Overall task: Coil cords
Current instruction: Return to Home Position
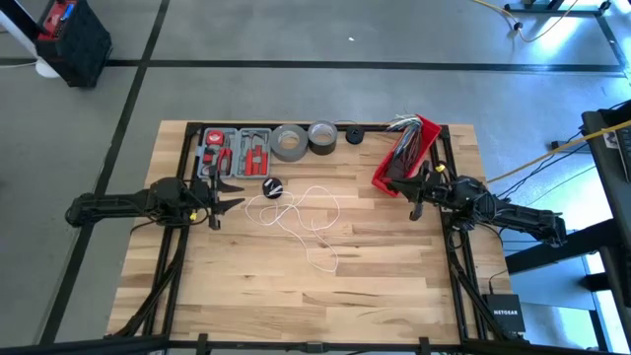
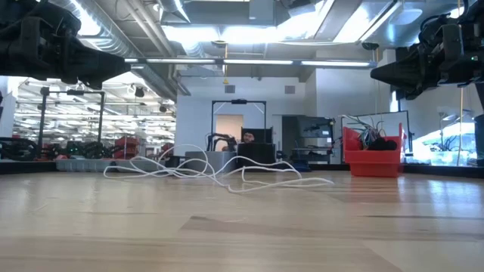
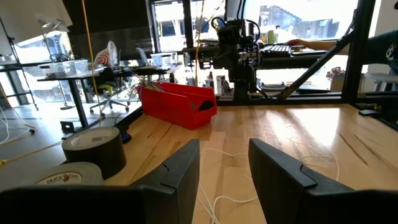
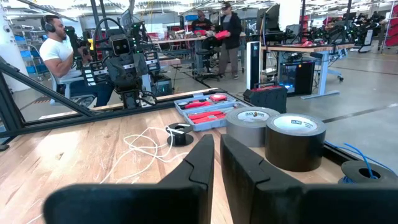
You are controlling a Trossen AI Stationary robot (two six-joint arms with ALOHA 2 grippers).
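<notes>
Table point(image 1: 394, 286) bears cord point(image 1: 294, 219) (loose), spool point(image 1: 273, 186), seemingly tool-tray point(image 1: 237, 150).

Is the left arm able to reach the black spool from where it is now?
Probably yes: the open left pincer points toward the nearby black spool, with only bare table and loose white cord between.

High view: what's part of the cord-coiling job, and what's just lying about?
Job: white cord, black spool.
Lying about: grey tape roll, black tape roll, red bin, tool tray.
</notes>
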